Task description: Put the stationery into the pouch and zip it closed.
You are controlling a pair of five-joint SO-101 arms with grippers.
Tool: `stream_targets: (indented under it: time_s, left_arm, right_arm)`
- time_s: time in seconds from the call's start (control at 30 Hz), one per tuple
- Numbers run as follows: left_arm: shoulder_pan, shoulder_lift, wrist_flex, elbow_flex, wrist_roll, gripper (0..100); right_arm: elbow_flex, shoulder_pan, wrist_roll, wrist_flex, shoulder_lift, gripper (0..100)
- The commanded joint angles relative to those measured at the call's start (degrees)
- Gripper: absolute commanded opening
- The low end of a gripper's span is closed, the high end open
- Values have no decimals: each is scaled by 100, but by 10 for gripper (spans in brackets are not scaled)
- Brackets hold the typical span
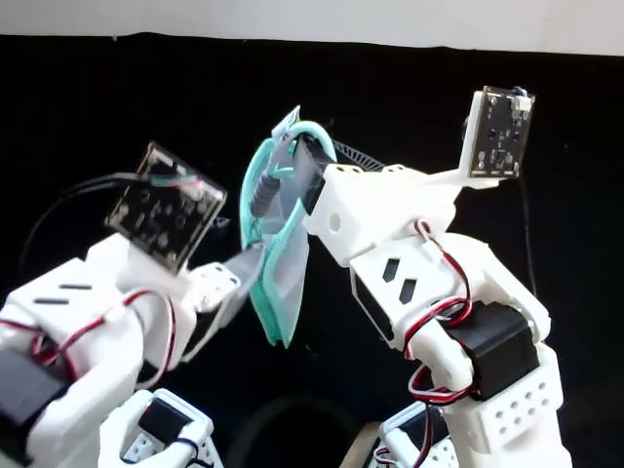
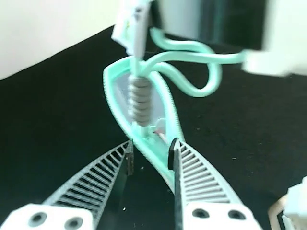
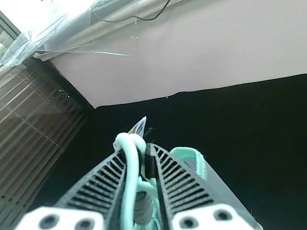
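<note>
i see the mint pouch (image 1: 283, 283) held up off the black table (image 1: 97, 117), hanging between my two arms. my right gripper (image 3: 144, 153) is clamped on the pouch's strap (image 3: 128, 143) at the top. my left gripper (image 2: 151, 160) is part open at the pouch's zip edge, its fingers (image 2: 173, 160) not pressing on both sides. the zip is open, and the mouth gapes towards the left wrist camera. in front of it, a grey ribbed grip hangs on a mint cord, its top end poking up near a white tag (image 2: 132, 21). i can't tell what is inside.
</note>
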Motion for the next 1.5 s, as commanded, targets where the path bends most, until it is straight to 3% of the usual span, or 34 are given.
stream_targets:
  time_s: [0.0, 0.6, 0.93, 1.2, 1.47]
  left_arm:
    - [251, 31, 44, -198, 246, 153]
    - [215, -22, 35, 708, 229, 153]
    - [-576, -31, 79, 391, 211, 158]
    - [-1640, -31, 44, 295, -457, 158]
    - [-1640, -31, 62, 215, -431, 157]
  right_arm:
    - [-48, -31, -79, -127, -48, 7]
    - [-57, -31, -70, -127, -57, 7]
    - [-75, -31, -62, -127, -57, 7]
    - [-769, 462, -70, -92, -57, 7]
    - [-796, 462, -79, -92, -57, 7]
